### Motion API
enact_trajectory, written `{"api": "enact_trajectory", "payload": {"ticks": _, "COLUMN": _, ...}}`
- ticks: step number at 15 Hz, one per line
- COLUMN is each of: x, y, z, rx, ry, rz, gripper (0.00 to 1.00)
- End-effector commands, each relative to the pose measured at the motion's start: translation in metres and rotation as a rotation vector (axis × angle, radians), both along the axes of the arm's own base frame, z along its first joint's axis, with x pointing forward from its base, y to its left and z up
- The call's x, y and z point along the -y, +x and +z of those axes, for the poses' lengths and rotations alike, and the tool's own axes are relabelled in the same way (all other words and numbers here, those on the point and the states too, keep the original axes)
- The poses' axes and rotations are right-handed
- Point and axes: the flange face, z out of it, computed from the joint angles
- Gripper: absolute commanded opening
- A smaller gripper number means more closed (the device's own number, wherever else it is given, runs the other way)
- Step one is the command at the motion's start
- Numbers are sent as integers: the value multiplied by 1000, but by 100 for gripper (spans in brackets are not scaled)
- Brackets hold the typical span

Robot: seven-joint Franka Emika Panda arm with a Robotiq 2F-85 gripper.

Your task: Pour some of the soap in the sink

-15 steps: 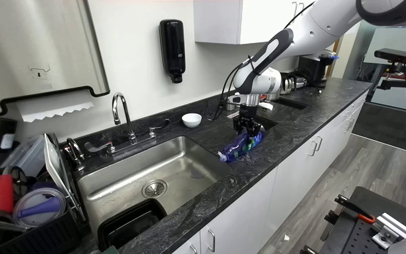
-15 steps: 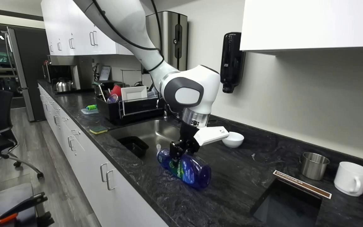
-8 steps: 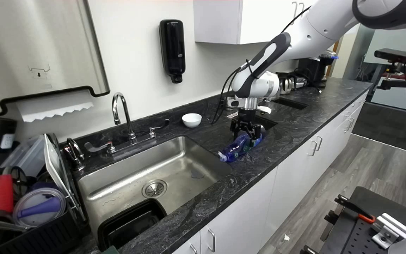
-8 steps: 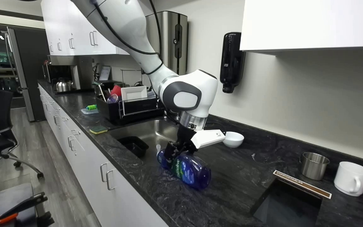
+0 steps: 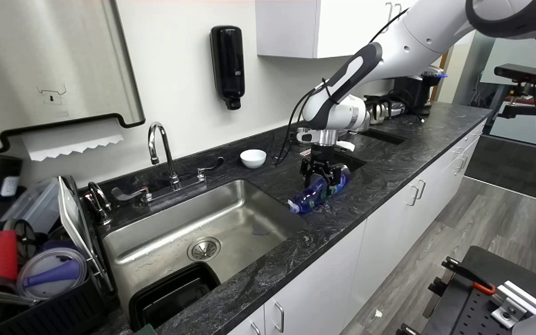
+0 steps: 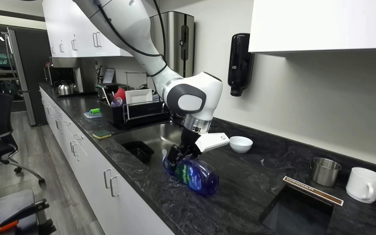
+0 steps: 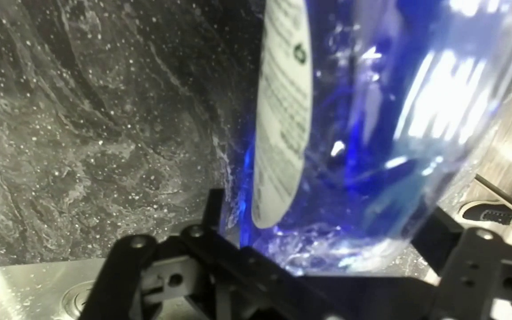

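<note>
Blue soap (image 5: 313, 192), right of the sink (image 5: 231, 221): with spread hand (image 7: 326, 224) astride, centre carefully, then clamp gently before lifting.

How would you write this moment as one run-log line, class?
gripper: open, straddling soap bottle | bottle: on its side on countertop, cap toward sink | lift, pour: pending

In an exterior view: looks down from the sink (image 5: 237, 232) side of my claw (image 5: 319, 184), sink nearer, bench (image 5: 368, 186) running off past me. In an exterior view: looks in from the side away from the sink, a bit closer, sink and dish rack (image 6: 113, 115) beyond my claw. Shared in both exterior views: claw, sink, soap bottle (image 6: 197, 179). Wrist view: very close, down past my claw onto soap bottle, bench, sliver of sink.
</note>
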Motion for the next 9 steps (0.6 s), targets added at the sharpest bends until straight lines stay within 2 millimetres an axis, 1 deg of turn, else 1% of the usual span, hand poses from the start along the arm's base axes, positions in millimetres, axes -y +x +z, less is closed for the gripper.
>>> {"api": "enact_trajectory", "payload": {"ticks": 1, "x": -5, "y": 1, "z": 2, "rx": -16, "ry": -4, "rz": 12, "gripper": 100}}
{"api": "enact_trajectory", "payload": {"ticks": 9, "x": -13, "y": 3, "z": -1, "rx": -21, "ry": -1, "rz": 18, "gripper": 100}}
